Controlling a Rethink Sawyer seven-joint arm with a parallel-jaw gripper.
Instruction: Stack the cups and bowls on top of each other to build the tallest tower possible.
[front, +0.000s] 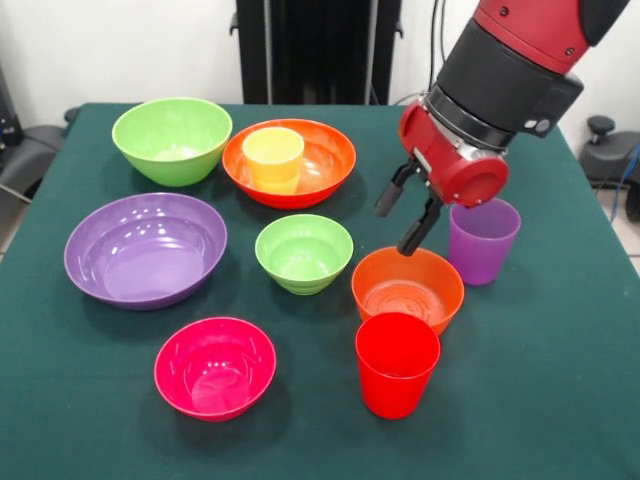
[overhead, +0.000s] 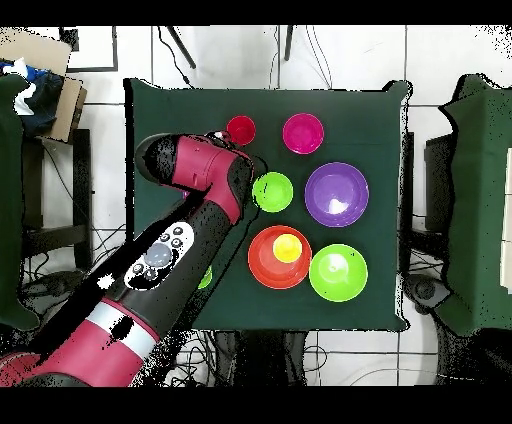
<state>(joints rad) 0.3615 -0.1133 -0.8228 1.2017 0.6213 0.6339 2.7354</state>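
My gripper (front: 402, 212) is open and empty. It hangs over the far rim of the small orange bowl (front: 407, 288), just left of the purple cup (front: 483, 240). The red cup (front: 396, 363) stands in front of that bowl. The yellow cup (front: 273, 158) stands inside the large orange bowl (front: 325, 165). The large lime bowl (front: 172, 138), large purple bowl (front: 145, 248), small lime bowl (front: 303, 252) and small magenta bowl (front: 214, 366) stand alone. A light green sliver (overhead: 205, 278), perhaps the green cup, shows beside the arm in the overhead view.
In the overhead view the arm (overhead: 190, 230) covers the small orange bowl and the purple cup. The green tablecloth (front: 560, 400) reaches to the table's edges. Black wheeled base feet stand beside the table (overhead: 470, 200).
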